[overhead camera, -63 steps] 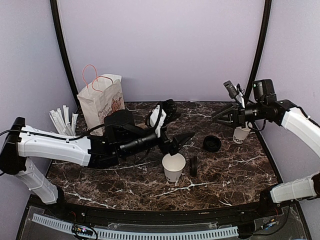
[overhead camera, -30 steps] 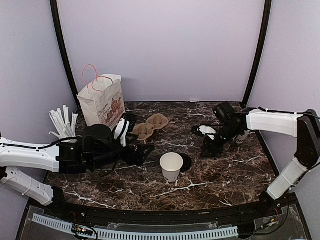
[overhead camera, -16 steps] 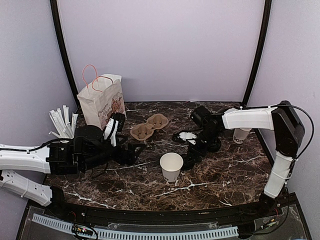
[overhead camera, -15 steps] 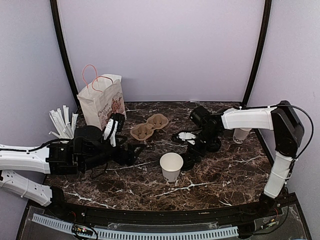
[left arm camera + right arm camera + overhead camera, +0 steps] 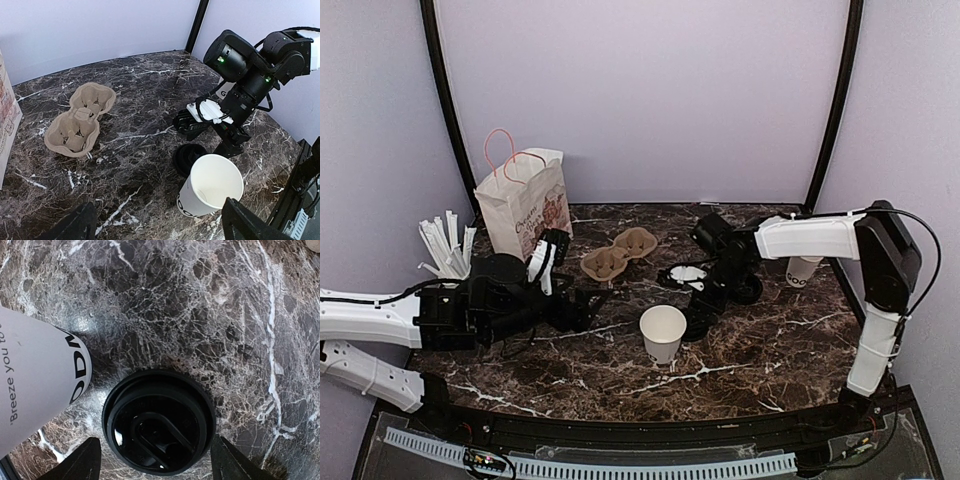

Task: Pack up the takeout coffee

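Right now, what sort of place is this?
Probably a robot test cell staged as a takeout coffee counter: a lidless paper cup beside a black lid, a cardboard cup carrier and a paper bag, between plain lilac walls.

Paper cup (image 5: 35,375) just beside black lid (image 5: 159,422)

Table top (image 5: 770,350): dark brown marble look, white veins, polished, glossy. Paper cup (image 5: 663,333): white, matt, smooth, black print. Lid (image 5: 159,422): black plastic, glossy. Cup carrier (image 5: 80,120): brown moulded pulp, matt, rough. Paper bag (image 5: 525,210): white, matt, creased.
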`<state>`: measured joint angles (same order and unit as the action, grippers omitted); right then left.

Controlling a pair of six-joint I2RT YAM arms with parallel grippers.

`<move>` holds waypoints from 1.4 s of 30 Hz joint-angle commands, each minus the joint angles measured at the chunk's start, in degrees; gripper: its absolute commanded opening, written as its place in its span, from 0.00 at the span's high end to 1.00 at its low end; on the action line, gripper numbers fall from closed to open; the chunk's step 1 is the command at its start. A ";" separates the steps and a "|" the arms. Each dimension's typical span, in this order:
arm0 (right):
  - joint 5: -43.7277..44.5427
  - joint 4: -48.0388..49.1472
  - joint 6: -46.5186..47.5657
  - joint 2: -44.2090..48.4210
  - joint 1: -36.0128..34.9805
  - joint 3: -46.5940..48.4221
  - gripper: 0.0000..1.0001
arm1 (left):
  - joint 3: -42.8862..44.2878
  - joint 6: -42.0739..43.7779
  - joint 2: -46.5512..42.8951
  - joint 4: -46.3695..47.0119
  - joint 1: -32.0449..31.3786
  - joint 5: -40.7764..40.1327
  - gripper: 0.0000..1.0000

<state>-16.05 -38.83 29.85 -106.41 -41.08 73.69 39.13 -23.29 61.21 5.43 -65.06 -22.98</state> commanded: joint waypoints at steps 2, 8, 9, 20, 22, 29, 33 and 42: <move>3.18 -0.02 0.12 -1.63 -2.79 0.60 0.19 | 0.26 -0.22 0.83 0.17 0.28 0.25 0.11; 7.10 0.84 -0.14 -2.63 -4.13 0.14 0.17 | 0.38 -0.01 1.06 0.11 0.28 0.56 0.11; 7.64 0.86 -0.14 -2.79 -4.32 0.08 0.17 | 0.23 0.00 1.03 0.11 0.28 0.52 0.11; 11.76 2.12 -0.57 -3.44 -5.67 -0.57 0.18 | -1.06 -0.52 0.29 0.64 0.28 0.44 0.11; 12.17 2.38 -0.64 -2.71 -5.67 -0.57 0.20 | -1.34 -0.53 0.05 0.94 0.29 0.40 0.11; 13.84 2.53 -0.32 -0.39 -5.68 -0.59 0.18 | -1.65 -0.04 -0.60 0.98 0.29 0.24 0.11; 14.12 2.53 -0.33 -0.05 -5.68 -0.16 0.18 | -1.90 0.00 -0.74 1.17 0.29 0.21 0.11; 15.86 4.99 -0.48 1.94 -5.59 -1.21 0.16 | -2.91 0.15 -1.57 2.53 0.29 0.08 0.11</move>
<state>-1.28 -35.70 29.69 -107.42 -46.41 73.23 37.69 -23.27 61.69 5.98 -65.06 -22.92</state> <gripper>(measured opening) 0.837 0.891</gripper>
